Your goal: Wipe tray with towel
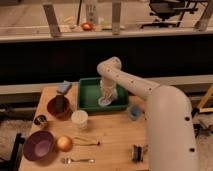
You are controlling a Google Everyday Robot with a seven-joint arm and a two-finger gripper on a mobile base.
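Note:
The green tray point(88, 96) lies at the back middle of the wooden table. My arm comes in from the right and bends down into it. The gripper point(106, 98) points down over the tray's middle, shut on the pale towel point(104, 102). The towel wad is pressed on the tray floor near the middle of the front half. The gripper hides part of the towel.
A blue-grey cloth point(64, 87) lies left of the tray. A reddish bowl point(56, 107), a white cup point(79, 119), a small tin point(40, 120), a purple bowl point(38, 145), an orange point(64, 143) and a fork point(77, 160) fill the front left. A small blue dish point(134, 112) sits right of the tray.

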